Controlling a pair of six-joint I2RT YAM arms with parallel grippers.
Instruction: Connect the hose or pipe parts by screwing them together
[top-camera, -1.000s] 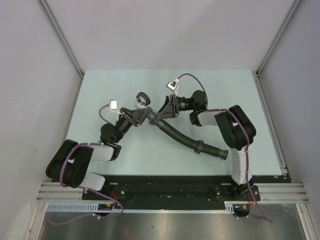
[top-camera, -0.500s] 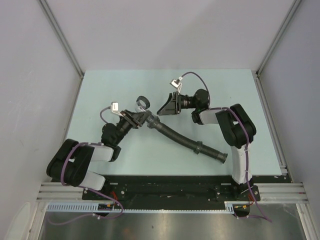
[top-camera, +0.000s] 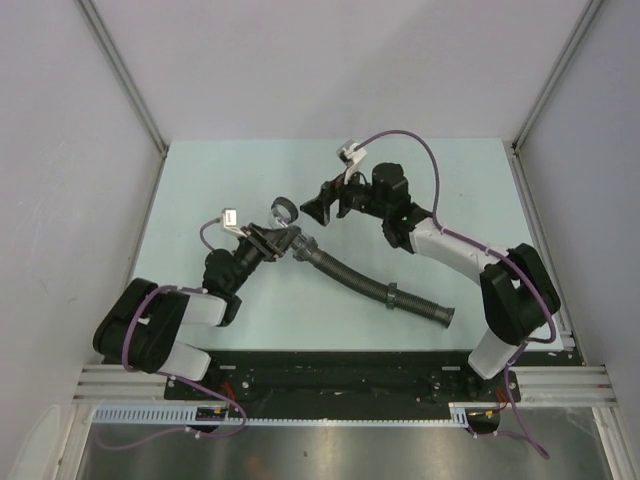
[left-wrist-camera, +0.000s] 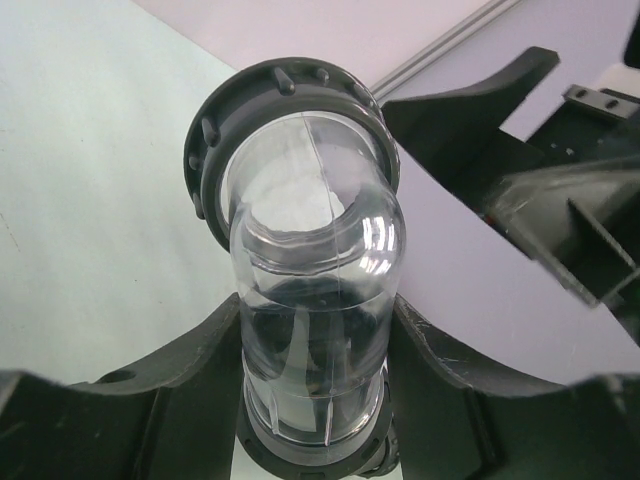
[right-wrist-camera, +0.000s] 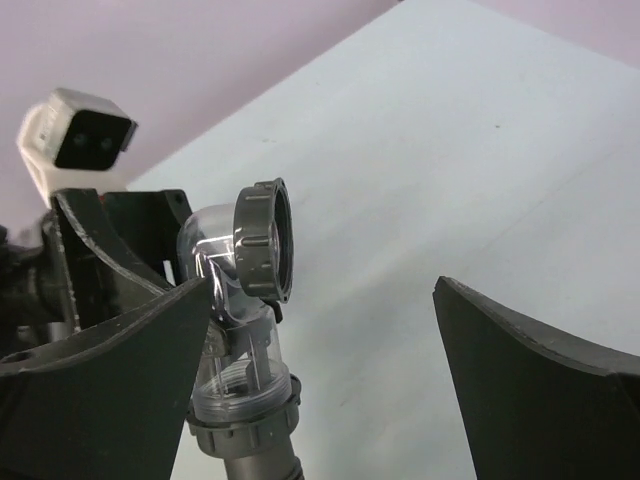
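A clear elbow fitting (left-wrist-camera: 315, 300) with grey ribbed nuts sits between the pads of my left gripper (top-camera: 272, 238), which is shut on it. Its upper nut (right-wrist-camera: 265, 240) faces sideways, off the table. The lower nut (right-wrist-camera: 245, 425) sits on the end of the black ribbed hose (top-camera: 350, 275), which lies curved across the table to its free flared end (top-camera: 443, 315). My right gripper (top-camera: 318, 205) hovers just beyond the fitting with its jaws wide open and nothing between them. In the right wrist view the right gripper (right-wrist-camera: 320, 350) frames the elbow, which stands close to its left finger (right-wrist-camera: 110, 380).
The pale green table (top-camera: 220, 170) is bounded by grey walls and metal rails at the sides. A collar (top-camera: 392, 295) rings the hose partway along. Purple cables (top-camera: 400, 140) loop over both wrists. The left wrist camera (right-wrist-camera: 80, 135) shows behind the fitting.
My right gripper has opened a little wider and drawn back away from the fitting, its arm stretching out. The left gripper keeps its hold; the hose shifted slightly.
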